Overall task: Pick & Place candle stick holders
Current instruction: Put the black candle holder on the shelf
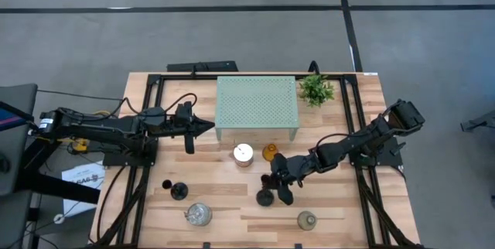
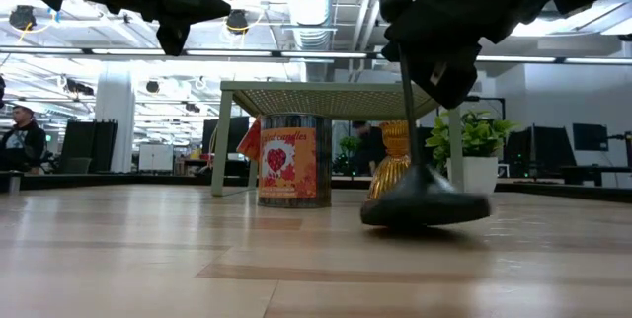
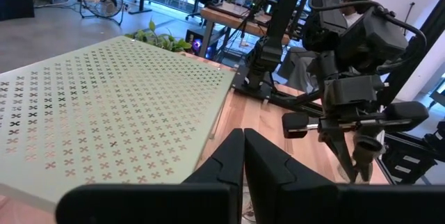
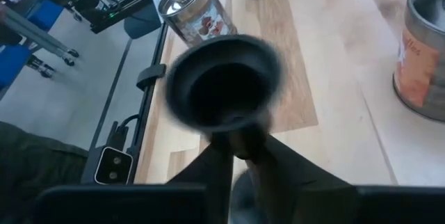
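**Right pincer grips a black holder's stem**

The right pincer (image 1: pixel 272 181) is pinched around the black stemmed holder (image 2: pixel 425 202), low centre-right, base just off the counter (image 1: pixel 340 210). Next, probably, a straight lift. The left pincer (image 1: pixel 203 127), shut, idles left of the stand (image 1: pixel 257 104).

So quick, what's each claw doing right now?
Left gripper: shut, empty, hovering by the green stand.
Right gripper: shut on a black holder, gripping its stem.
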`<action>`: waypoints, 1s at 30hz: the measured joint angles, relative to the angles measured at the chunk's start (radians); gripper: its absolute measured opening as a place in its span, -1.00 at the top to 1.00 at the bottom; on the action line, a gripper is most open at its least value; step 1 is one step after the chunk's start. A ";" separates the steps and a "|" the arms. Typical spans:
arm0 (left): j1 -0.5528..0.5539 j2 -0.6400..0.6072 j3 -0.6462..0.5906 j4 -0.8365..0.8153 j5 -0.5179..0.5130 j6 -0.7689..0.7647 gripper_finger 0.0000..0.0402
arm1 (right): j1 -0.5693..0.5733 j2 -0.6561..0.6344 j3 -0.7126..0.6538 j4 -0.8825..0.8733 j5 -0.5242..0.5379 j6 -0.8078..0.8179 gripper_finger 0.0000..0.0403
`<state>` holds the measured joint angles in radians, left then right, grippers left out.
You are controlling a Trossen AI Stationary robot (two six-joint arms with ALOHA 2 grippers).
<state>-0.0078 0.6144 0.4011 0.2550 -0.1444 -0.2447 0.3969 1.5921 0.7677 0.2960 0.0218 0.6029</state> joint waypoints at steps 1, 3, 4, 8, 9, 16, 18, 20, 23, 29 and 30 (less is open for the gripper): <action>0.000 0.000 0.000 0.000 0.000 0.000 0.94 | 0.000 0.000 0.000 0.000 0.000 0.000 0.84; 0.000 0.000 0.000 0.000 0.000 0.000 0.94 | 0.000 0.000 0.000 -0.002 -0.002 0.000 0.89; 0.000 0.000 0.000 0.000 0.000 0.000 0.94 | 0.000 0.000 0.000 -0.004 -0.004 0.001 0.90; 0.000 0.000 0.000 0.000 0.000 0.000 0.94 | 0.001 0.000 0.000 -0.010 -0.005 0.001 0.90; 0.000 0.000 0.000 0.000 0.000 0.000 0.94 | 0.001 0.000 0.000 -0.009 -0.001 0.000 0.89; 0.000 0.000 0.000 0.000 0.000 0.000 0.94 | -0.009 -0.001 0.000 0.009 0.004 -0.027 0.97; 0.000 0.000 0.000 0.000 0.000 0.000 0.94 | -0.016 -0.001 0.000 0.028 0.004 -0.034 0.98; 0.000 0.000 0.000 0.000 0.000 0.000 0.94 | -0.022 -0.002 0.000 0.056 0.005 -0.037 0.97; 0.000 0.000 0.000 0.000 0.000 0.000 0.94 | -0.033 -0.002 0.000 0.080 0.005 -0.058 0.97; 0.000 0.000 0.000 0.000 0.000 0.000 0.94 | -0.058 -0.038 0.028 0.053 0.010 -0.149 0.99; 0.000 0.000 0.000 0.000 0.000 0.000 0.94 | -0.063 -0.055 0.030 0.036 0.016 -0.166 0.99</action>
<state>-0.0082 0.6144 0.4011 0.2546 -0.1441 -0.2447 0.3337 1.5371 0.7977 0.3323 0.0379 0.4366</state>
